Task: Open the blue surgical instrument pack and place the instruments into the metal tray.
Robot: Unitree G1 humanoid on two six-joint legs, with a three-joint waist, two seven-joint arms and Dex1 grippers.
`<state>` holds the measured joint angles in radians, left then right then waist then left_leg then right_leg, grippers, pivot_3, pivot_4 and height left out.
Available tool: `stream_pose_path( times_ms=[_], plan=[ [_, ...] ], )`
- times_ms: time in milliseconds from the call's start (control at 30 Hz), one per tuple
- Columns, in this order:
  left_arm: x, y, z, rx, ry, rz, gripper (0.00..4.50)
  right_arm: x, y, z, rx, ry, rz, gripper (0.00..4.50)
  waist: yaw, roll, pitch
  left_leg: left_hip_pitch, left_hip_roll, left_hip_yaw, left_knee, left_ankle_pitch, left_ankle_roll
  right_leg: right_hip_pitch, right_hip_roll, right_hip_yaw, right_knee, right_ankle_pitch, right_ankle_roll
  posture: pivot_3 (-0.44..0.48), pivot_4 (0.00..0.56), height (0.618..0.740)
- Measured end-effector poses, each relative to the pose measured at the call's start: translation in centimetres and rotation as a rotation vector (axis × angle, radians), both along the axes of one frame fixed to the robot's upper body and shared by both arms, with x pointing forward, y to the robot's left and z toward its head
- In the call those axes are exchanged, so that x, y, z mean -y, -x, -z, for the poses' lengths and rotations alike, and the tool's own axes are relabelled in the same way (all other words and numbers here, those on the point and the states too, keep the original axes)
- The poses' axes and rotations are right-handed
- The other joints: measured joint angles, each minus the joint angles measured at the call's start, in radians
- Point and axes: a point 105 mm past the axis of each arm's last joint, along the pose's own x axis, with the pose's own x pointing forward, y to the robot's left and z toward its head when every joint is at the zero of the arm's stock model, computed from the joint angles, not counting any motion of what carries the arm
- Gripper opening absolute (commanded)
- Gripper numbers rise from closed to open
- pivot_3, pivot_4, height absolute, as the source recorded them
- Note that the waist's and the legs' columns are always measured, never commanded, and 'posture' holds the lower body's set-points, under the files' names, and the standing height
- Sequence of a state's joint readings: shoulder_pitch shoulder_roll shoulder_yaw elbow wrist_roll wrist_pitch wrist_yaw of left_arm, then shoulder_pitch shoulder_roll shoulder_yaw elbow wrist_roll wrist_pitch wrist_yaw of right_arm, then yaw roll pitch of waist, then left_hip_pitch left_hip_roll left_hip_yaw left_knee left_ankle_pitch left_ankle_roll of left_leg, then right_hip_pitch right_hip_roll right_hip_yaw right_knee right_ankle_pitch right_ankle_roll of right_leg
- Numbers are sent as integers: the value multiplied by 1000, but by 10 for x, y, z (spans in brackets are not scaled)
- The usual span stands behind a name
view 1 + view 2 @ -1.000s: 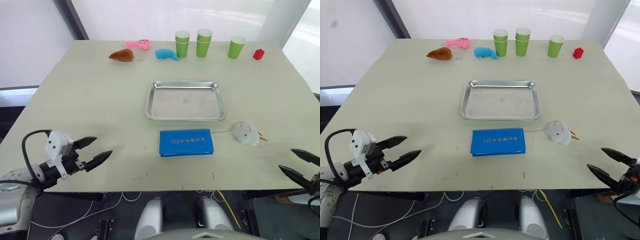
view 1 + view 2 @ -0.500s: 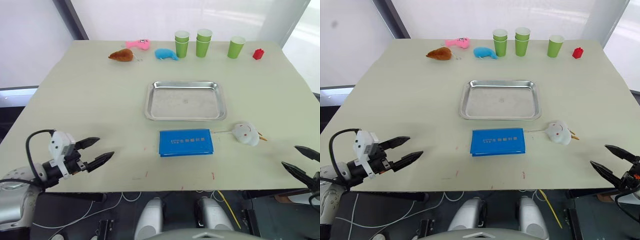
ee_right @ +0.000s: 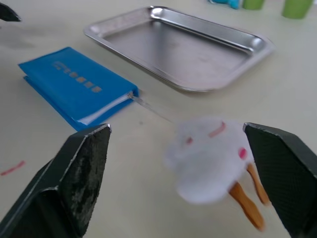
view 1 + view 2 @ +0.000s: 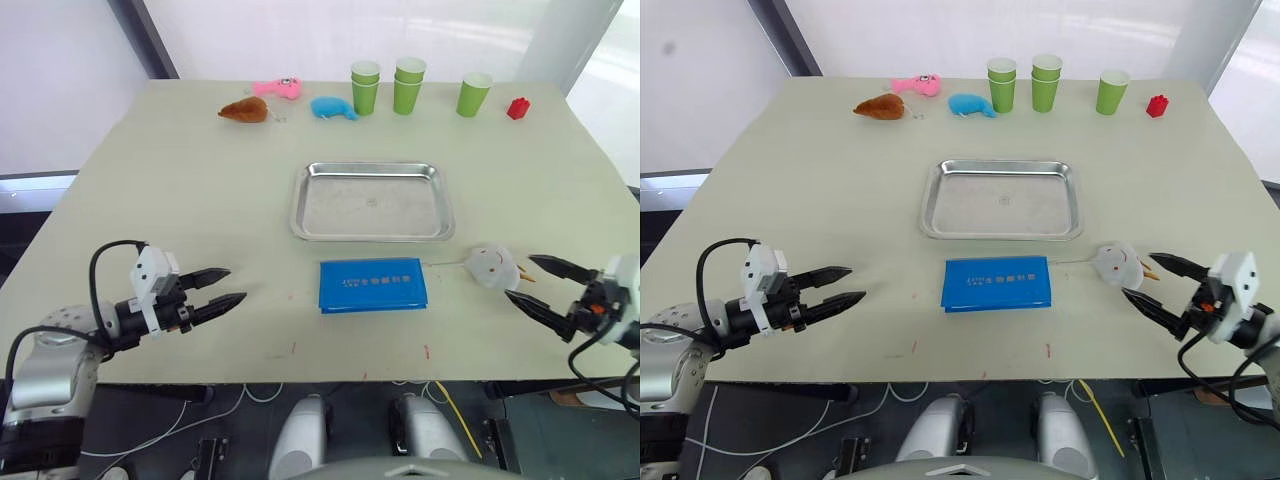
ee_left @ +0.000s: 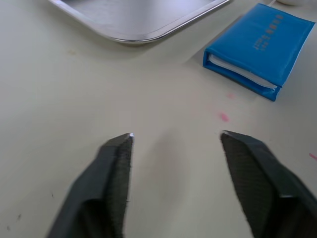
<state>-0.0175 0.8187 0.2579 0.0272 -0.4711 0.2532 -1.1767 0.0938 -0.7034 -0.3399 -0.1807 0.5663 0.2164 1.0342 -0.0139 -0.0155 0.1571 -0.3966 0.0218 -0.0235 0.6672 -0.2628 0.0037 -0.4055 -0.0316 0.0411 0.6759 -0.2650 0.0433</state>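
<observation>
You have one metal tray, one blue surgical instrument pack, three green cup stacks, four small toys, and one red block.

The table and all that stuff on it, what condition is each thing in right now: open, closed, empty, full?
blue surgical instrument pack: closed, lying flat, untouched.
metal tray: empty.
left gripper: open, holding nothing.
right gripper: open, holding nothing, beside the white toy.
green cups: upright; two are stacks of two, one is single.
</observation>
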Motion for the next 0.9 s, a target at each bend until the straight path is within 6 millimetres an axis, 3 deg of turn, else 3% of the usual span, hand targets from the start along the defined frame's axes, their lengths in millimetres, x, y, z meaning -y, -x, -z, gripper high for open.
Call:
stream_pose_path(
  times_ms=[67,100,133,233,333,600,900],
  plan=[
    [5,-5,-1,6,-7,26,718,-9,-5,1,-11,4,-11,1867,0,0,0,0,0,0,0,0,0,0,0,0,0,0,0,0,150,740],
    [16,-12,-2,23,0,61,86,-26,-9,5,-30,20,-58,1213,0,0,0,0,0,0,0,0,0,0,0,-1,0,0,0,0,150,740],
    [19,-13,-2,25,1,70,86,-29,-9,6,-31,20,-68,1213,0,0,0,0,0,0,0,0,0,0,0,-1,0,0,0,0,150,740],
    [33,-19,0,28,6,113,0,-45,-14,12,-46,42,-101,62,0,0,0,0,0,0,1,0,0,0,0,-1,1,0,0,0,150,740],
    [57,-26,4,30,19,185,0,-69,-20,26,-77,97,-162,62,-1,0,0,-1,-1,0,1,0,0,0,0,-1,1,0,0,0,150,740],
    [82,-35,21,-9,43,251,0,-93,-39,43,-139,159,-175,62,-1,0,0,-1,-1,-1,2,0,0,0,1,-1,2,0,0,0,150,740],
    [87,-39,28,-27,46,280,0,-99,-46,44,-131,145,-163,62,-2,0,0,-1,-1,-3,2,0,0,0,1,-1,2,0,0,0,150,740]
  ],
)
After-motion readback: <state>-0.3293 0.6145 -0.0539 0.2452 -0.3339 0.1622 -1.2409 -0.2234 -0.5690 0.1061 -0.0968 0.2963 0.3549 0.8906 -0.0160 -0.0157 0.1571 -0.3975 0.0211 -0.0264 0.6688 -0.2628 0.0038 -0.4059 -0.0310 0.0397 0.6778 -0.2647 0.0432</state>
